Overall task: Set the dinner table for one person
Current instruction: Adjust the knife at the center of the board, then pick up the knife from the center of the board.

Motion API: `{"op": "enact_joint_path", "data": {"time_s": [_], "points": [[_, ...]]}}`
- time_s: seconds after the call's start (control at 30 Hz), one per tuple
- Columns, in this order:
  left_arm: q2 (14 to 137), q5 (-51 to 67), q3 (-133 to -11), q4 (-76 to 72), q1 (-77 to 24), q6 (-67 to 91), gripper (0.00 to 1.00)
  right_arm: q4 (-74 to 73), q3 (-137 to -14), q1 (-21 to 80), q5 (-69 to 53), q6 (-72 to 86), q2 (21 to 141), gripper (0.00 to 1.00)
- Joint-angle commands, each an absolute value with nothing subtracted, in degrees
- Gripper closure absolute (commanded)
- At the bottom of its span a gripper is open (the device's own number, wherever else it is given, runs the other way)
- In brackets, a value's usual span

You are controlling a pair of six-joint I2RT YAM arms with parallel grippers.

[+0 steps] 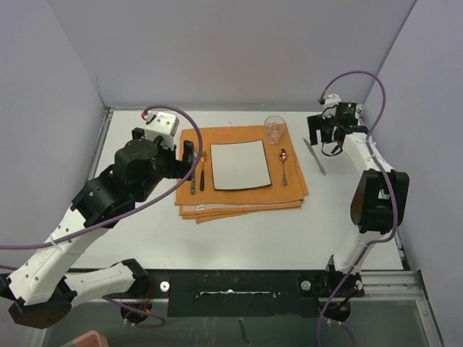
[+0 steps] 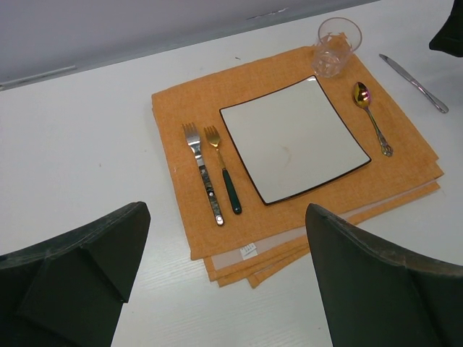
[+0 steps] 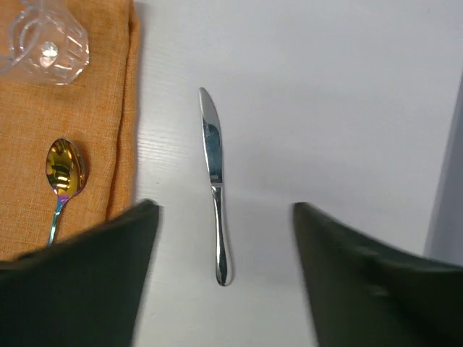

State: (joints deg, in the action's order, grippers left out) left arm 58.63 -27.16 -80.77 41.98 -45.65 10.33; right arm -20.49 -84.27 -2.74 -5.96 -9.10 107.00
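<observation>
Left hand (image 2: pixel 226 210) hangs over the near-left part of the orange placemat (image 1: pixel 239 199), fingers spread wide, nothing in them. The tabletop (image 1: pixel 239 235) stretches under the placemat and well out on every side. On the placemat: white plate (image 1: pixel 240 165) in the middle, two forks (image 2: pixel 210 173) left of it, spoon (image 1: pixel 284 165) right, glass (image 1: pixel 275 129) at the far-right corner. Right hand (image 3: pixel 224 210) hovers just off the placemat's right edge, fingers parted, above the knife (image 3: pixel 211 144) lying loose on bare tabletop.
</observation>
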Motion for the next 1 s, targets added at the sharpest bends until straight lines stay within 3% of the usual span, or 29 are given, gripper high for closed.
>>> {"op": "enact_joint_path", "data": {"time_s": [0.0,0.2,0.33,0.6,0.87,0.97], "points": [[57.9,-27.0,-82.9,42.0,-45.5,11.7,0.1,-19.1,-80.7,-3.2,-9.1,-11.1,101.4,0.01],[58.1,-27.0,-83.7,43.5,-45.5,12.5,0.11,-20.7,-73.8,-3.0,-6.8,-13.2,101.1,0.02],[57.7,-27.2,-83.6,43.3,-45.6,12.3,0.1,-18.9,-72.1,-4.0,-6.8,-4.2,101.0,0.02],[57.5,-27.7,-81.9,41.9,-45.5,12.0,0.1,-20.1,-79.2,-12.1,-28.3,15.7,102.0,0.02],[57.4,-27.6,-82.0,42.1,-45.6,11.8,0.1,-0.9,-76.5,-19.3,-54.2,35.4,101.1,0.02],[57.5,-27.6,-82.6,42.6,-45.5,11.6,0.1,4.0,-74.3,-19.4,-56.3,38.8,99.8,0.02]]}}
